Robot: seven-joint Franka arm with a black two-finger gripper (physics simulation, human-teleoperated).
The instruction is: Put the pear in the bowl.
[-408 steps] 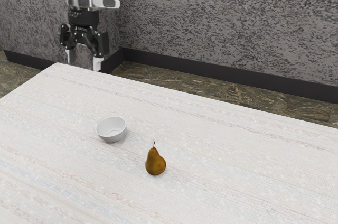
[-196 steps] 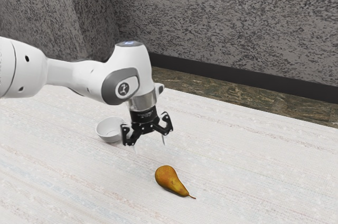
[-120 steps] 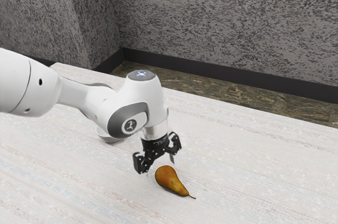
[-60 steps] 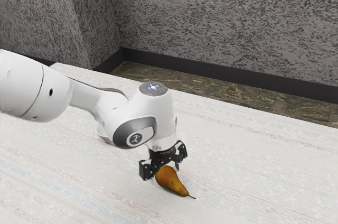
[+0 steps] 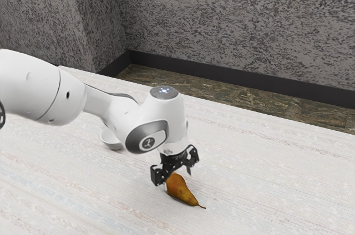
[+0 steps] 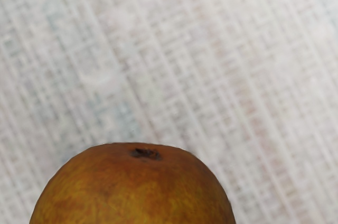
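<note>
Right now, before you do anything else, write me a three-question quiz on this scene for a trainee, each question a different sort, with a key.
1. Multiple choice. The gripper is at which part of the pear?
A) the thin stem end
B) the rounded, fat end
C) neither, it is well away

2. Fill in the blank. In the exterior view, the bowl is partly hidden by the robot's ____.

3. True or false. The pear is standing upright.

Key: 1. B; 2. arm; 3. false, it lies on its side.
</note>
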